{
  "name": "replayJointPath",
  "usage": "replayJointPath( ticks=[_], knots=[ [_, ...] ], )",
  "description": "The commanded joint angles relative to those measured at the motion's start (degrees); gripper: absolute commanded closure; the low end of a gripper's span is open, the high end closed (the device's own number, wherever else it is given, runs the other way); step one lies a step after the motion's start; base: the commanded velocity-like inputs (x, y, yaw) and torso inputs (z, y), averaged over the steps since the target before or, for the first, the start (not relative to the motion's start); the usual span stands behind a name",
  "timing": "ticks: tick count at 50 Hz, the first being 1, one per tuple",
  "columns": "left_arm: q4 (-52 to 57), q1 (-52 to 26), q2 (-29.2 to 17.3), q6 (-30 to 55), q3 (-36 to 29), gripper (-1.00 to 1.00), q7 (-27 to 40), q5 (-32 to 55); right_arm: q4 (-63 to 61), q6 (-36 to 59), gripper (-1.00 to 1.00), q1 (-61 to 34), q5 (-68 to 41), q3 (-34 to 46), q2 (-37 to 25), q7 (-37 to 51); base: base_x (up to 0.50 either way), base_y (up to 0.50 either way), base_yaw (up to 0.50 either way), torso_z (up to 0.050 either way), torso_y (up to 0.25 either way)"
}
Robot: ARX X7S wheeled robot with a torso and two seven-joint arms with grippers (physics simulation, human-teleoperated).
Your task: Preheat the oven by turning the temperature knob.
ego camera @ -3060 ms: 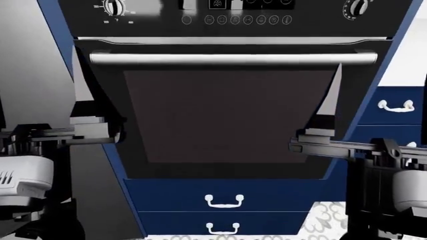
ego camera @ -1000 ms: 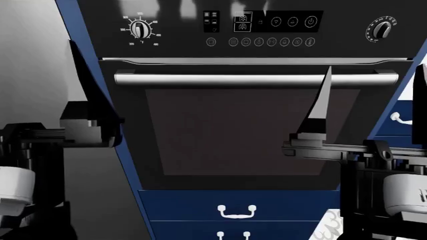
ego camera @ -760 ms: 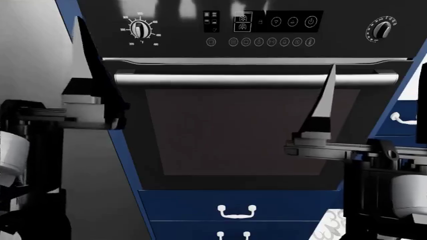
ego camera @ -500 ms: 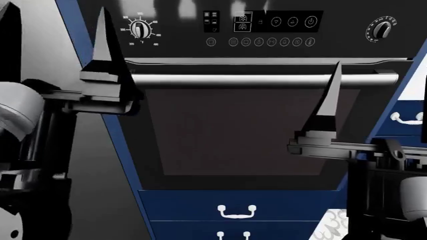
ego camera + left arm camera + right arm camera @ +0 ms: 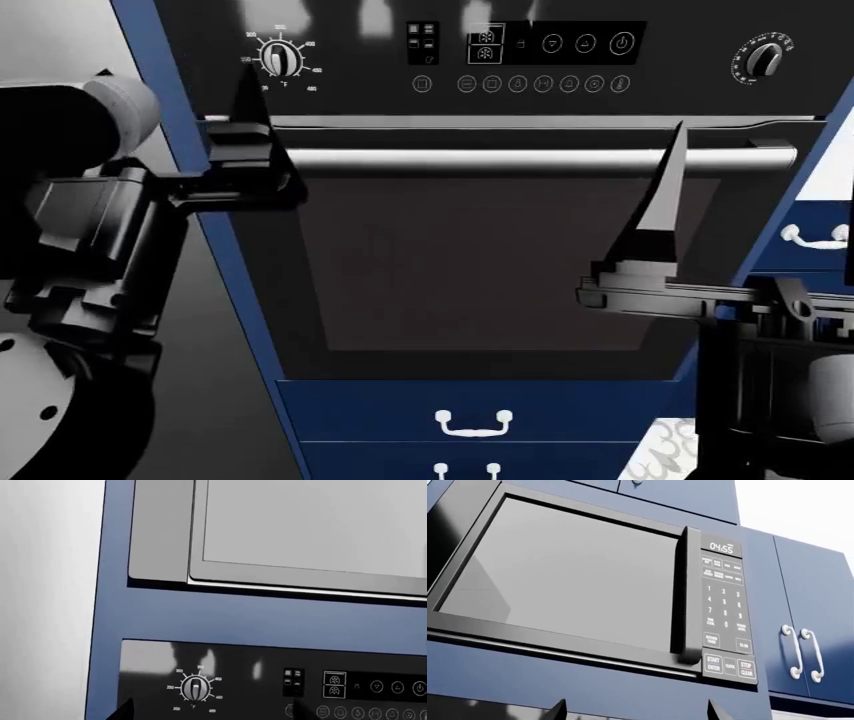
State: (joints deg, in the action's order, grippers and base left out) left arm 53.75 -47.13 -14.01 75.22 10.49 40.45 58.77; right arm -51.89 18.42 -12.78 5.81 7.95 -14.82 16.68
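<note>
Small round black temperature knob with white numerals (image 5: 278, 58): upper left of large black glass-door oven (image 5: 507, 260) control panel.

Left end effector (image 5: 251, 130): just below knob, jaws spread, empty.

Right end effector (image 5: 663, 215): idle; jaws spread, empty.

Risks: fingers catching long silver bar handle (image 5: 534, 160); misaligned closure slipping off knob.

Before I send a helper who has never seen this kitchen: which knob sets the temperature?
Find the black oven with the long silver handle. On its control panel, the temperature knob sits at the left end, ringed by white numerals. The knob at the right end has only white dashes.
</note>
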Motion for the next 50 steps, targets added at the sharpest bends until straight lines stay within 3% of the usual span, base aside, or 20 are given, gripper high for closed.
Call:
replayJointPath(
  ticks=[1, 15, 20, 29, 35, 41, 50],
  knots=[
    [-0.9, -4.0, 1.7, 9.6, 6.3, -1.00, 8.6, 13.7, 0.0, 0.1, -1.00, 0.0, -0.4, 0.0, -0.2, 0.2, 0.00, 0.00, 0.00, 0.000, 0.000],
    [-6.0, -4.4, -0.6, 5.7, -1.7, -1.00, 6.1, 5.0, -0.1, 0.2, -1.00, -0.1, -0.9, 0.1, -0.5, 0.4, 0.00, 0.00, 0.00, 0.000, 0.000],
    [-8.5, -6.7, -1.0, 7.7, -3.8, -1.00, 8.6, 4.1, 0.0, -0.2, -1.00, -0.1, -1.0, 0.1, -0.6, 0.6, 0.00, 0.00, 0.00, 0.000, 0.000],
    [-11.3, -8.6, 0.4, 10.1, -1.8, -1.00, 11.7, 8.6, 0.1, -0.5, -1.00, -0.1, -1.2, 0.2, -0.8, 0.9, 0.00, 0.00, 0.00, 0.000, 0.000],
    [-14.2, -8.5, -1.1, 7.0, -4.4, -1.00, 9.9, 5.2, 0.1, -0.4, -1.00, -0.1, -1.3, 0.3, -0.9, 1.0, 0.00, 0.00, 0.00, 0.000, 0.000],
    [-19.1, -8.6, -4.0, -0.5, -11.8, -1.00, 4.6, -3.8, 0.1, -0.3, -1.00, -0.1, -1.3, 0.4, -1.1, 1.0, 0.00, 0.00, 0.00, 0.000, 0.000],
    [-24.1, -10.9, -4.6, -4.1, -15.9, -1.00, 1.5, -7.5, -0.1, 0.2, -1.00, -0.2, -1.4, 0.6, -1.3, 1.2, 0.00, 0.00, 0.00, 0.000, 0.000]
  ],
)
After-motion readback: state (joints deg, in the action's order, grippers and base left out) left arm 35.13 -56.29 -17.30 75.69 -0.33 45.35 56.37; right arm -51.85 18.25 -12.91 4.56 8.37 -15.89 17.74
